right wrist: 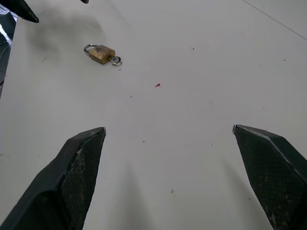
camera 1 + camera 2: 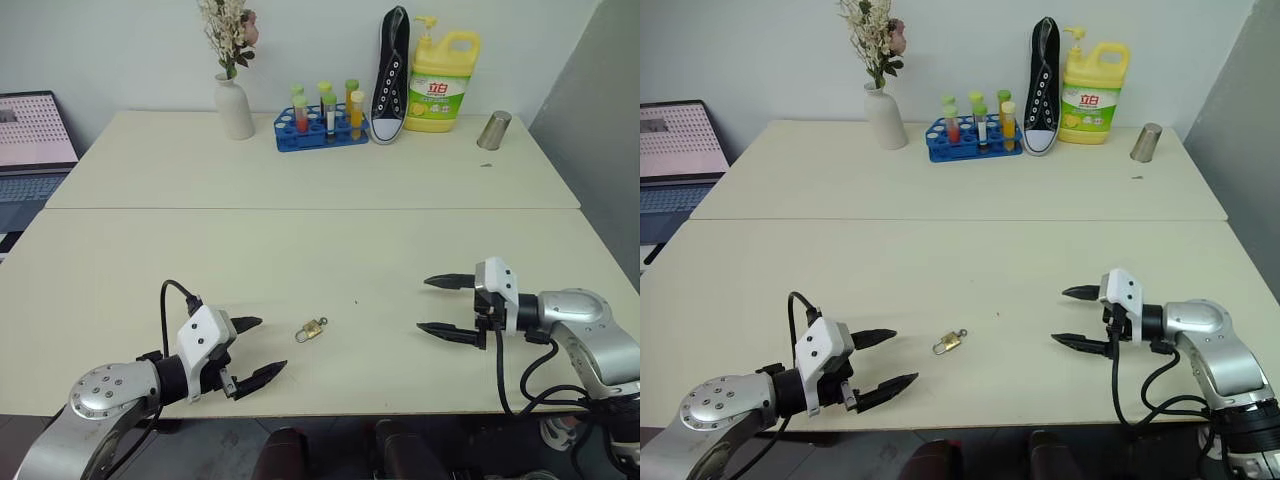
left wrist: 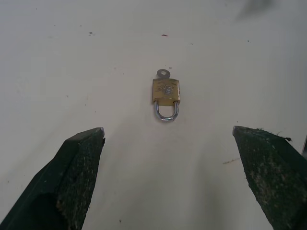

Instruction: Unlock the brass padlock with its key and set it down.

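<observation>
A: Padlock (image 2: pixel 312 329) status? Lying flat on the table (image 2: pixel 400 240), near the front edge, between the two grippers. Key (image 3: pixel 163 74) looks already seated in the base; only its round head sticks out, opposite the shackle.

B: Grippers?

A: Left gripper (image 2: pixel 252 352) spread wide, holding nothing, sitting at about 8 o'clock from the padlock and near it. Right gripper (image 2: pixel 441 305) also spread wide and empty, out at 3 o'clock, well apart from it.

B: So which step?

A: Pre-grasp, I'd say. Nothing picked up, shackle looks closed in the left wrist view, no turn of the key yet.

B: Next move?

A: Probably one gripper pins or lifts the brass body, the other pinches the key head and twists. Left is lined up: padlock sits centred between its fingers (image 3: pixel 72 177) in the wrist view, shackle end toward it. Thing is tiny next to a finger, so the close needs to be well centred or it'll skid on the smooth top. Right has to travel in toward 9 o'clock to reach the key.
</observation>
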